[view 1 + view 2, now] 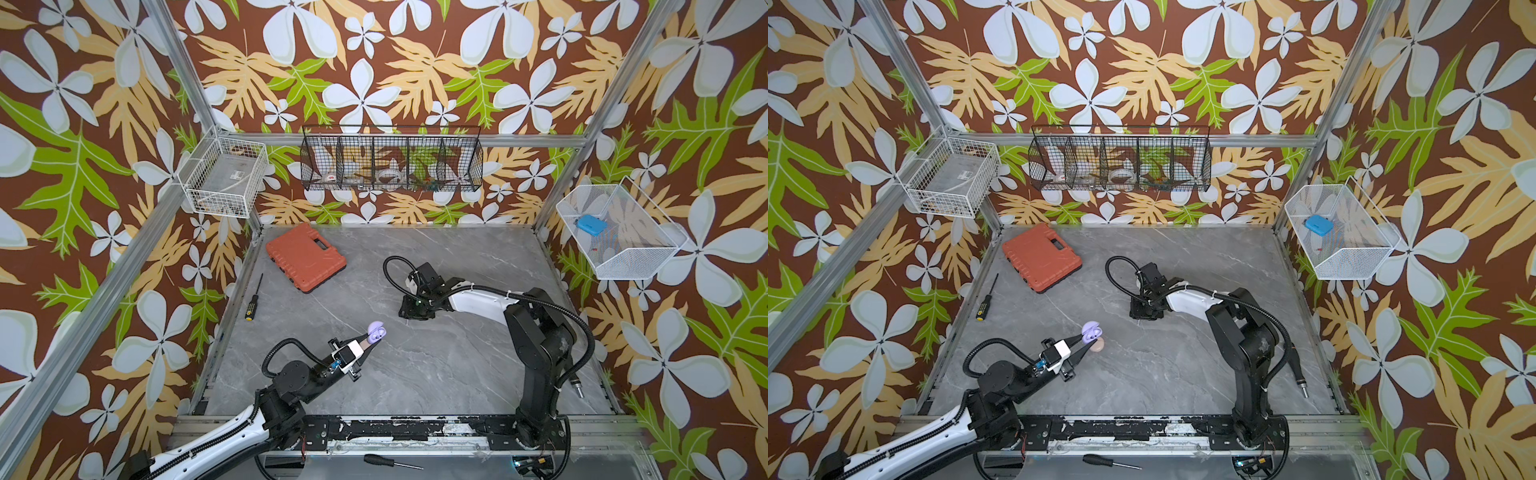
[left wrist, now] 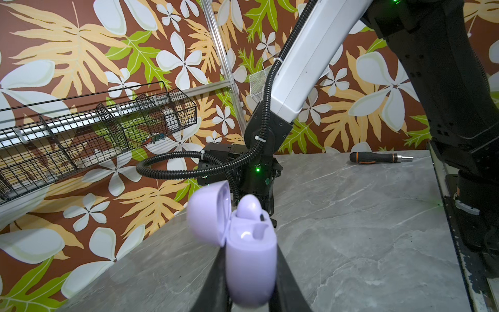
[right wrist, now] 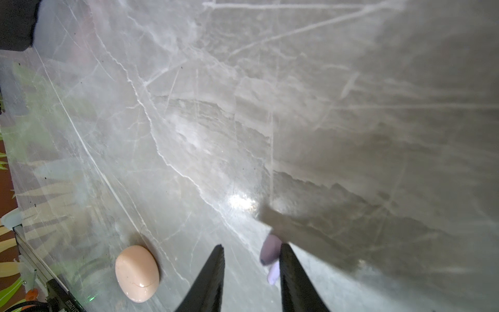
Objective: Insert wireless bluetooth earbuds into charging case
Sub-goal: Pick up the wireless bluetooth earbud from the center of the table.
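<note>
lavender charging case (image 1: 377,329), lid open, low centre in both top views, clamped in the left gripper (image 1: 370,338) on a low outstretched arm. left wrist view: one earbud (image 2: 249,205) seated. right wrist view, bottom centre: right gripper (image 3: 251,247) points at the table (image 3: 324,108), jaws apart, lavender earbud (image 3: 270,255) against one finger (image 3: 293,270); centre it before pinching.

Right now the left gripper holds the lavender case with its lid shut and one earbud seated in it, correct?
Not quite: the lid is open, swung back on its hinge, as the left wrist view shows. The left gripper does hold the lavender case, with one earbud seated in it.
</note>
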`<action>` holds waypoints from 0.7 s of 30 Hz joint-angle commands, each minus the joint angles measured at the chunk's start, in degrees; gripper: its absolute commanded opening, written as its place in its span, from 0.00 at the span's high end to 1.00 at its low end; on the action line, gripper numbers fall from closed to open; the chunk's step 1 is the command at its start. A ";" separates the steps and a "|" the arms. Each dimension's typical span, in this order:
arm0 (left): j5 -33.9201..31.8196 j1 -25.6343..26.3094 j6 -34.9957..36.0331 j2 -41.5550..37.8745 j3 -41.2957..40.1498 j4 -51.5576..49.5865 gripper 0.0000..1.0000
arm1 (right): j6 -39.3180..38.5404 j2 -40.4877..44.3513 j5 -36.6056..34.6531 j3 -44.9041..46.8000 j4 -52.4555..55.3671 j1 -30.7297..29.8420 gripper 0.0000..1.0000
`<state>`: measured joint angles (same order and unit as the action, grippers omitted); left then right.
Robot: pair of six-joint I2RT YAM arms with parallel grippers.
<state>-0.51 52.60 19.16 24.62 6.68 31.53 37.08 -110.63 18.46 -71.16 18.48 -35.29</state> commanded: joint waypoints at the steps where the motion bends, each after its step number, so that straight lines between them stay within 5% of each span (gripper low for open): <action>1: 0.56 -0.04 -0.20 -0.01 0.09 1.47 1.00 | 0.01 0.30 0.10 -0.47 0.29 -0.52 0.67; 21: 1.04 -0.09 -0.43 -0.28 0.18 1.25 1.00 | -1.42 -0.63 -2.77 -2.79 3.85 -3.09 0.70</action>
<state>0.34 52.60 19.09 24.49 6.68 31.46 36.32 -110.91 16.47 -73.47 21.19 -38.00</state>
